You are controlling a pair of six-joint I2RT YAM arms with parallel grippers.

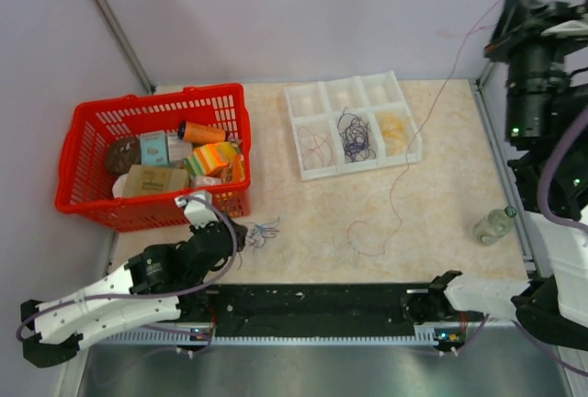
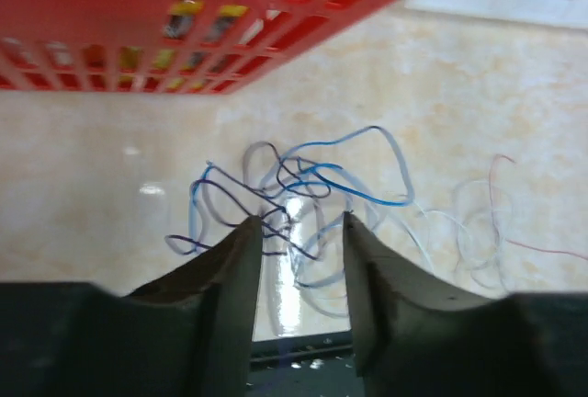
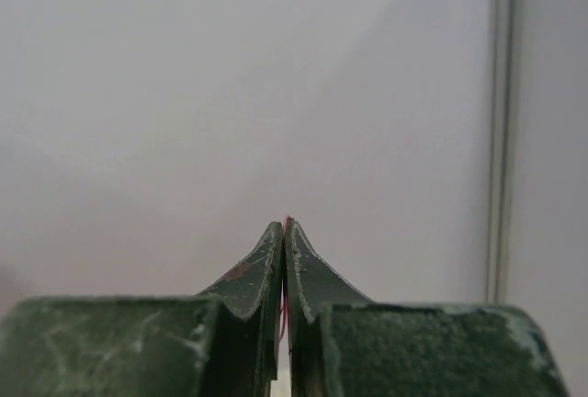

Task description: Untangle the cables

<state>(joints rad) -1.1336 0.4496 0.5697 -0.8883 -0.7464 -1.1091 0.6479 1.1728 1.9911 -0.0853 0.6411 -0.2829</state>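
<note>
**Left gripper spread over the tangle, right gripper pinching one strand aloft**

We see the left gripper [image 2: 299, 224] low over the bench [image 1: 441, 213] with its jaws spread apart. Its fingertips sit at the near edge of a loose tangle of cables [image 2: 308, 181]. The tangle is made of blue, dark purple and pale curls lying flat on the bench. A purple loop lies right at the tip of the left finger; we cannot tell whether it touches. Just behind the tangle stands the red basket [image 1: 83, 153], filled with small packages.

The right gripper [image 3: 284, 225] is raised high, with its jaws pressed together on a pink-red strand [image 3: 286, 224]. In the top view, that strand [image 1: 432, 107] runs down to the bench and ends in a loop near the middle.

Farther back is a white divided tray [image 1: 292, 130]. It holds more cables: red ones, a dark blue bunch [image 1: 355, 137] and pale yellow ones, each in its own compartment.
</note>
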